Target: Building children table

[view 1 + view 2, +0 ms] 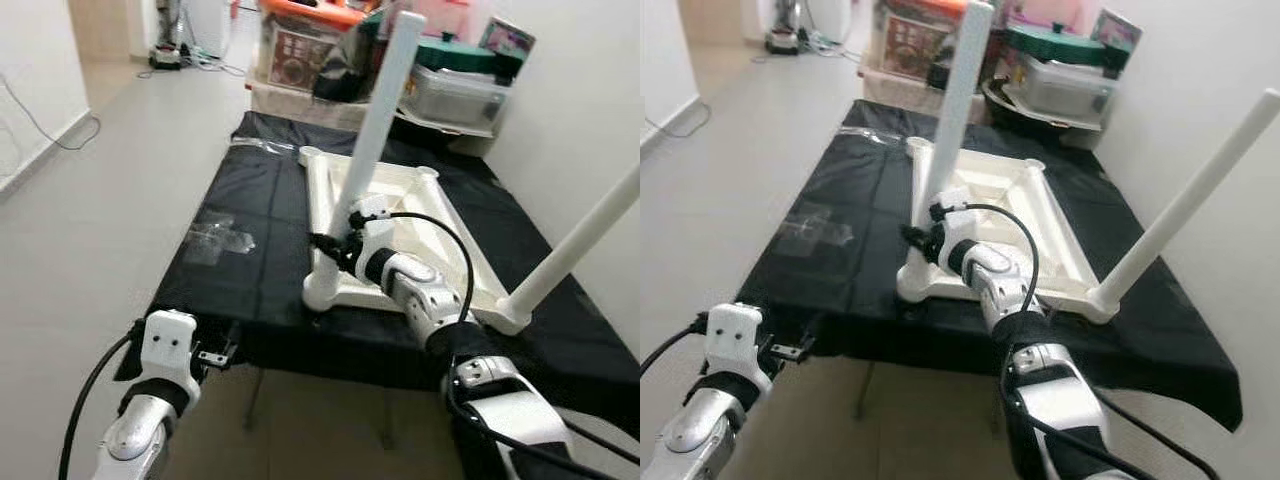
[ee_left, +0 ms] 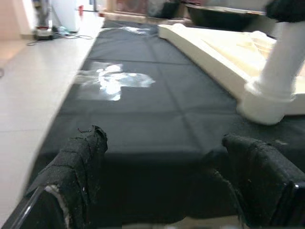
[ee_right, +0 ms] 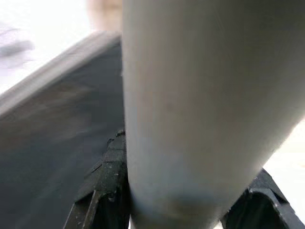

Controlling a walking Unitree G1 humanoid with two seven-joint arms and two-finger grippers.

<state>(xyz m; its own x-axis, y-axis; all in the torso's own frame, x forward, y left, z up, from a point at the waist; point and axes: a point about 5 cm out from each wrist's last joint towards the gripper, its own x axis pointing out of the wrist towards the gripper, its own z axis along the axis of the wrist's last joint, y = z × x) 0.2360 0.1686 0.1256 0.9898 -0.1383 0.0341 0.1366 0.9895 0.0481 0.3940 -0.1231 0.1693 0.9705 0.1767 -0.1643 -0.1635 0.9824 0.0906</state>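
A white children's table top (image 1: 410, 215) lies upside down on a black cloth (image 1: 250, 250). One white leg (image 1: 378, 115) stands up from its near left corner socket (image 1: 325, 290). My right gripper (image 1: 335, 245) is shut around this leg low down, and up close the leg (image 3: 190, 105) sits between the black fingers (image 3: 102, 191). A second white leg (image 1: 580, 240) rises tilted from the near right corner. My left gripper (image 2: 162, 181) is open at the near edge of the cloth, holding nothing, its fingers (image 2: 78, 171) wide apart.
A clear plastic bag (image 1: 215, 235) lies on the cloth left of the table top. Boxes and a plastic bin (image 1: 455, 90) are stacked at the far end by the wall. Bare floor (image 1: 90, 220) stretches to the left.
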